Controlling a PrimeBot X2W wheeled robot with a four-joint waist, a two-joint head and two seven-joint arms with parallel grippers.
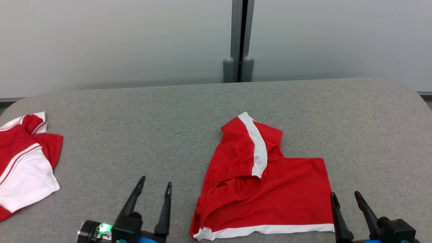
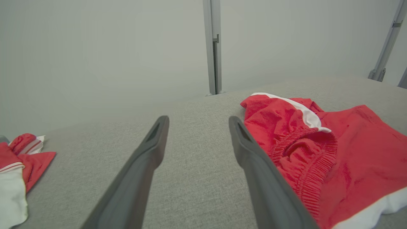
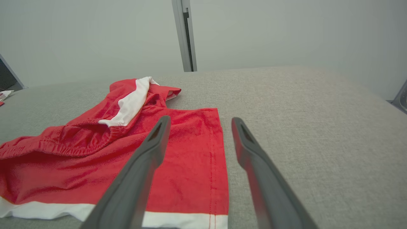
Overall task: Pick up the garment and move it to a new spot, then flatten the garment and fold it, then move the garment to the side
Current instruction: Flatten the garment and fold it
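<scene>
A red garment (image 1: 270,195) with white trim, a pair of shorts, lies loosely folded on the grey table (image 1: 168,128), right of centre near the front. One part is doubled over with its elastic waistband bunched. My left gripper (image 1: 155,184) stands open to the garment's left, nothing between its fingers. My right gripper (image 1: 346,197) stands open at the garment's right edge, empty. In the left wrist view the garment (image 2: 334,152) lies right of the open gripper (image 2: 198,122). In the right wrist view the garment (image 3: 159,152) spreads left, its right edge running under the open gripper (image 3: 200,122).
A second red and white garment (image 1: 23,162) lies crumpled at the table's left edge, also seen in the left wrist view (image 2: 19,165). A grey wall with a vertical post (image 1: 239,40) stands behind the table. Bare grey cloth stretches between the two garments and on the far right.
</scene>
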